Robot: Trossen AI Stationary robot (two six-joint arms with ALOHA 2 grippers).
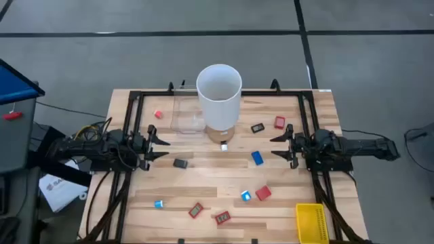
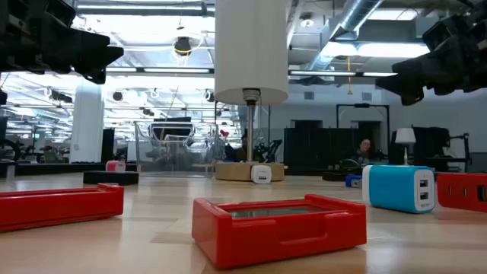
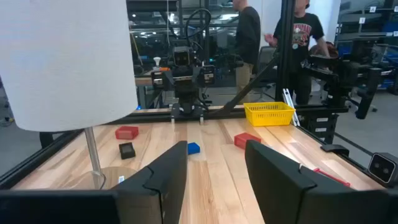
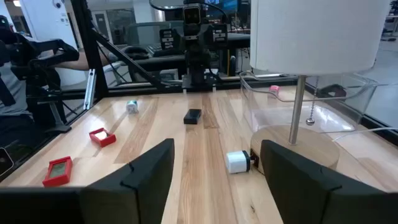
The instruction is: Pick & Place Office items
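Note:
Small office items lie scattered flat on the wooden table: a blue piece, a black one, red flat pieces near the front edge, a red block and a blue-white one. More lie at the far side: red, dark and a small red one. My left gripper hovers open at the table's left, facing right. My right gripper hovers open at the table's right, facing left. Neither has anything between its fingers.
A tall white lamp stands on a wooden base at the far centre, with a small white plug beside it. A clear box sits to its left. A yellow mesh basket rests at the front right corner. People stand beyond the table.

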